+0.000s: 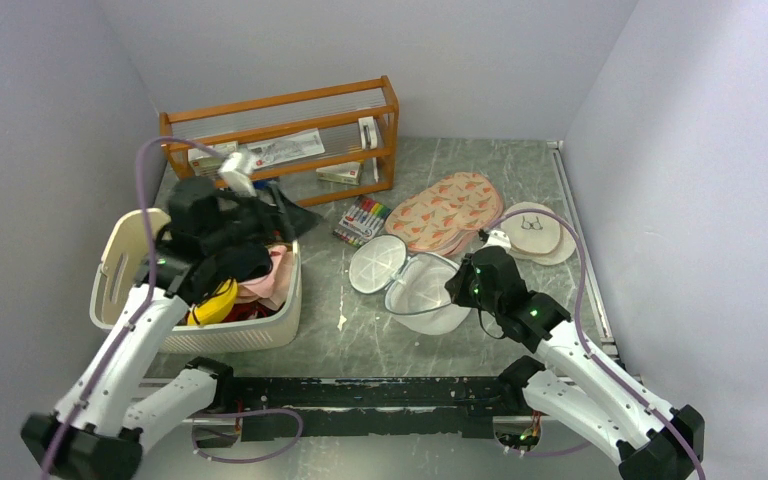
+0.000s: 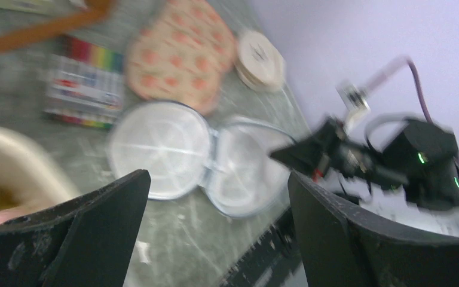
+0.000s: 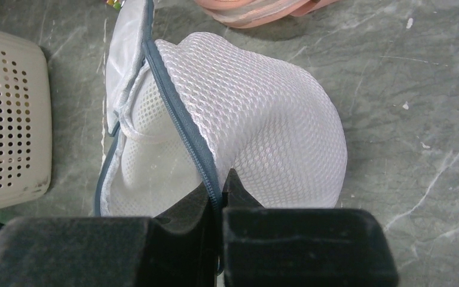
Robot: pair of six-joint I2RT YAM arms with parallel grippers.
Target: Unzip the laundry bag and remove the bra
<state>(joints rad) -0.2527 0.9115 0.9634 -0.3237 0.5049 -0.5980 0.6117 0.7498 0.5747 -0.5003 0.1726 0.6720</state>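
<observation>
A: Where's the laundry bag (image 1: 410, 280)?
B: Middle of the table (image 1: 350, 340), lying open like a clamshell, with two round halves joined at one side. It's white mesh in a honeycomb weave, with a grey zipper band (image 3: 178, 113) round the rims. The right half bulges like a dome. The left half is flatter and its inside looks smoother.
A: And the right gripper (image 3: 220, 186)?
B: Black fingers pinched together on the zipper band at the domed half's near rim. The band runs straight in between them. The arm comes up from the lower-right base, elbow bent, wrist low at the bag's right edge.
A: The bra (image 1: 218, 300)?
B: In the basket (image 1: 260, 335) left of the bag, apart from it. A yellow padded cup shows, with black fabric bunched above it and a pink garment (image 1: 275, 275) alongside. The basket is cream plastic with rounded corners and perforated walls.
A: The left gripper (image 2: 218, 175)?
B: Fingers spread wide with nothing between them. The arm slopes up from the lower-left base and the wrist hangs over the clothes in the basket. Can't tell if it touches the fabric, and its own camera view is blurred.
A: Anything else on the table?
B: The surface is grey with a marbled stone look. Salmon patterned oval pads (image 1: 445, 212) are stacked just behind the bag, with flat cream discs (image 1: 535, 232) to their right and a pack of markers (image 1: 362, 220) to their left. A wooden rack (image 1: 290, 135) stands at the back.
</observation>
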